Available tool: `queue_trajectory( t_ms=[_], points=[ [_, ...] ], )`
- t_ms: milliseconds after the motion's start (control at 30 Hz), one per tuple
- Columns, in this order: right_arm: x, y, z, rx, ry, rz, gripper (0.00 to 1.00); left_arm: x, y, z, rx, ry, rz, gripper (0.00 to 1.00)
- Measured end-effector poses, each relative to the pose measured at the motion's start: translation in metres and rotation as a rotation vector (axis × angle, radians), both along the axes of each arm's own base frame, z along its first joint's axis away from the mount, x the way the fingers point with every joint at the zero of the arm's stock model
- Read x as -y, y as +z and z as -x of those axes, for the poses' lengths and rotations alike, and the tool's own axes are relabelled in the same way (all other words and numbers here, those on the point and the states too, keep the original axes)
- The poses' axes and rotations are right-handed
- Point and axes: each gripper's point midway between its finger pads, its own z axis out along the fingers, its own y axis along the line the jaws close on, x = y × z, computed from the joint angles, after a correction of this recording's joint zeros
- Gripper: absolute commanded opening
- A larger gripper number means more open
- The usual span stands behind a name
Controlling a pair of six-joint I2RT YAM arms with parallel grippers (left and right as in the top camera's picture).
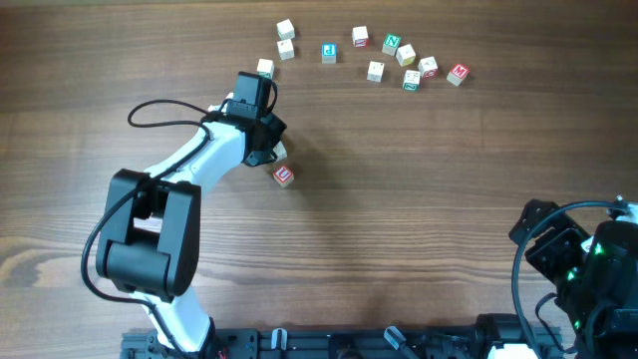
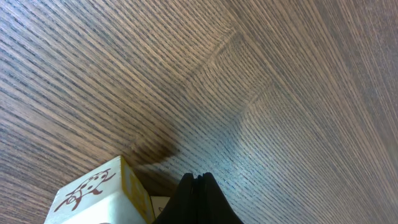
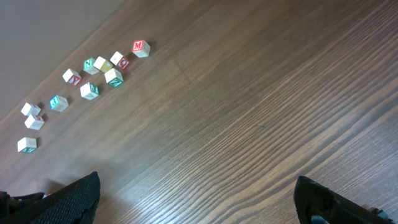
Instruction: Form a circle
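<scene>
Seemingly at rest beside white cube with shut, empty left gripper [image 2: 198,183], right gripper [image 3: 196,180] parked wide; circle unformed, so next needs shoving it toward scattered cubes [image 1: 375,71].

- Our left arm [image 1: 189,165] reaches fwd from its base at the near edge, angled up & to the right. It's bent at the elbow, w/ a black cable looped beside the white link.
- Our left gripper [image 2: 198,186] is pressed fully closed, fingers flat together, nothing btwn them.
- Our right arm [image 1: 583,264] sits folded at the near right corner, partly cut off in the overhead view.
- Our right gripper [image 3: 198,200] is spread wide, one finger at each lower corner of its wrist view, nothing btwn them.
</scene>
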Motion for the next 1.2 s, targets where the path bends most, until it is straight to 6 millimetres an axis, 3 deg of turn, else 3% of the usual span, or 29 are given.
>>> queue_trajectory(
  t_ms=[300, 533, 667, 733, 867, 1000, 1100, 1200],
  points=[
    [0.0, 0.0, 0.0, 0.0, 0.0, 0.0, 1.0, 0.001, 0.003, -0.005, 0.024, 0.001, 0.004, 0.04],
    [0.0, 0.0, 0.0, 0.0, 0.0, 0.0, 1.0, 0.001, 0.011, -0.021, 0.102, -0.053, -0.028, 0.04],
    [0.0, 0.0, 0.0, 0.0, 0.0, 0.0, 1.0, 0.005, 0.038, -0.039, 0.162, -0.144, -0.075, 0.04],
    [0.0, 0.0, 0.0, 0.0, 0.0, 0.0, 1.0, 0.005, 0.05, -0.039, 0.174, -0.169, -0.089, 0.04],
    [0.0, 0.0, 0.0, 0.0, 0.0, 0.0, 1.0, 0.01, 0.082, -0.024, 0.199, -0.21, -0.11, 0.04],
    [0.0, 0.0, 0.0, 0.0, 0.0, 0.0, 1.0, 0.036, 0.115, 0.01, 0.21, -0.304, -0.165, 0.04],
    [0.0, 0.0, 0.0, 0.0, 0.0, 0.0, 1.0, 0.058, 0.121, 0.039, 0.181, -0.381, -0.201, 0.04],
    [0.0, 0.0, 0.0, -0.001, 0.0, 0.0, 1.0, 0.068, 0.113, 0.061, 0.117, -0.419, -0.224, 0.04]
  ],
)
